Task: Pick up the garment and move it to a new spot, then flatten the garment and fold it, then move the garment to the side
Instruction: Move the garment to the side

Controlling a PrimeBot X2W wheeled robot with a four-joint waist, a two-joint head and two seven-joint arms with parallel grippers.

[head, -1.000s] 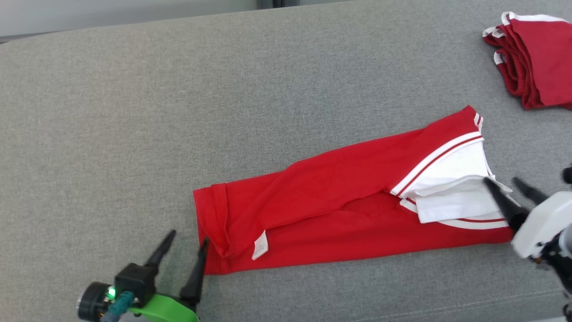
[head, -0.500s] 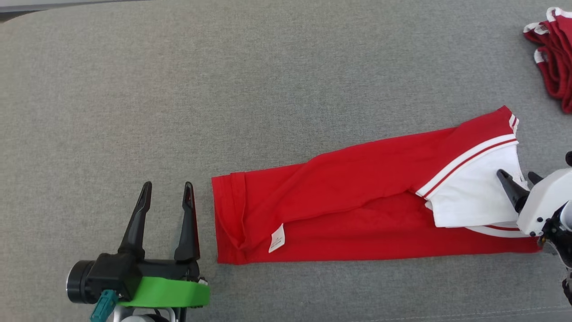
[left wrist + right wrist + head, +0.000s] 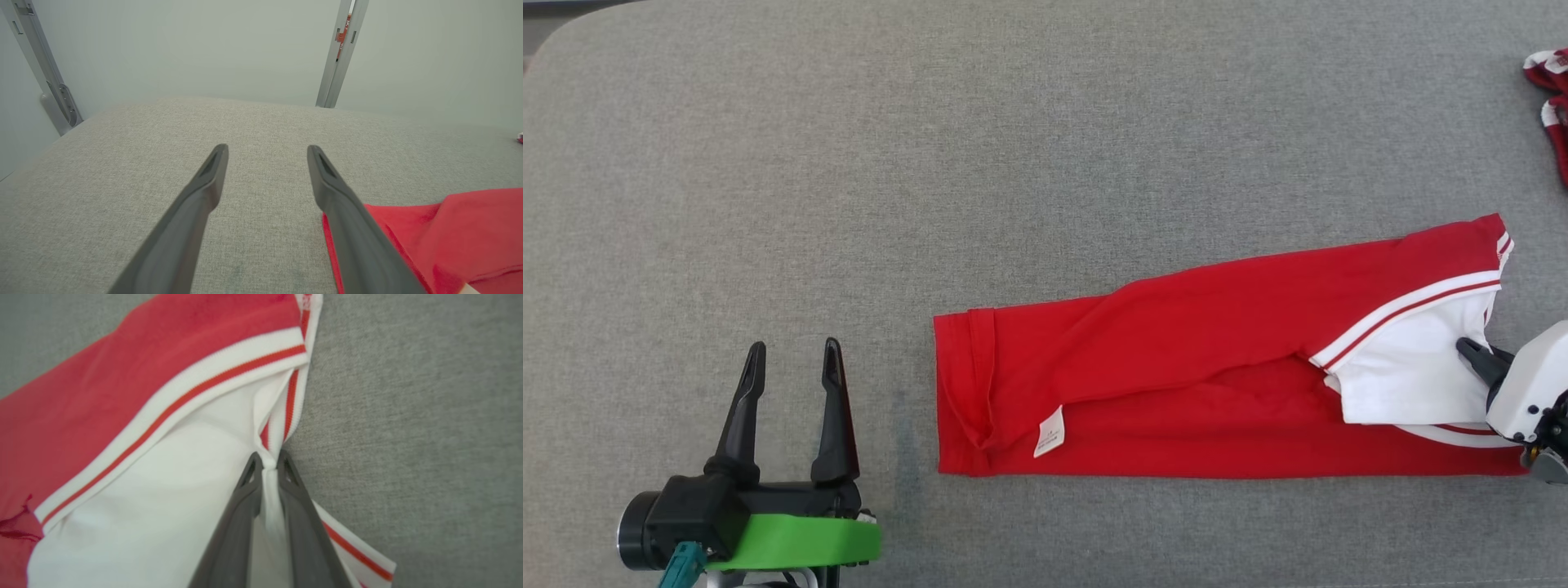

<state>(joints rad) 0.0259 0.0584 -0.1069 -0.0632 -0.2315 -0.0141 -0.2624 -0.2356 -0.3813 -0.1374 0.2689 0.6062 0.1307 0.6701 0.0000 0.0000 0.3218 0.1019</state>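
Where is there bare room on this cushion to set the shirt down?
Bare: the cushion beyond the shirt, and its left end around the left gripper. Crowded: the right edge, with the right gripper on the shirt and a clothes pile.

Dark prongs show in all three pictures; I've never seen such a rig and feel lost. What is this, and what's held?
They are a two-armed robot's grippers, two fingers each. One picture looks down from its head; two look out from cameras on its wrists. On the grey padded surface lies a long folded red garment with white trim; more red clothes sit far right. The left gripper is open beside the garment's end, holding nothing. The right gripper is pinched shut on the garment's white part.
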